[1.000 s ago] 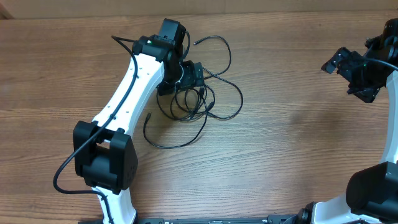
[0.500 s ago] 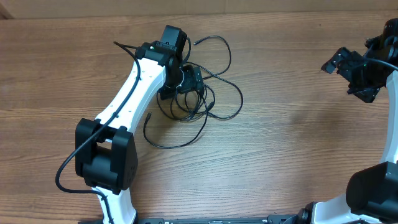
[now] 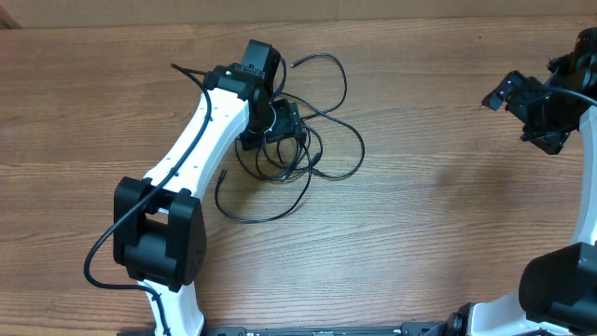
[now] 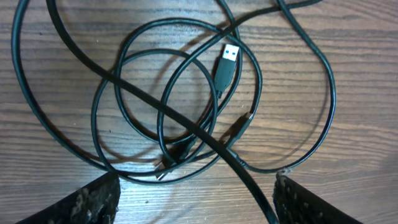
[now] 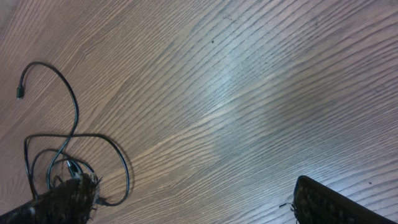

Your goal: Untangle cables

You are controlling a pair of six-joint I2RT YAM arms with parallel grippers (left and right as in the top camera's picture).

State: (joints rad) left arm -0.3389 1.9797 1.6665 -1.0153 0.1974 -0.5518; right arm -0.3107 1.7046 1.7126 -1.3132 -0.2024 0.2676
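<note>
left fingers (image 4: pixel 93 202) shifted (slightly) | cables (image 4: pixel 158 106): one tangle | USB plug (image 4: pixel 229 57): one

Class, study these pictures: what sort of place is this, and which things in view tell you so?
Probably a robotics lab bench. A white-and-black left arm and a right arm stand at a wooden table, with thin black cables, one ending in a USB plug, tangled on it.

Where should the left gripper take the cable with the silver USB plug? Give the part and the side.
Probably the black body of the USB plug, behind its silver tip, with the left gripper coming straight down. It lies flat on the table, free-ended inside the looped cables, stiffer than cord.
</note>
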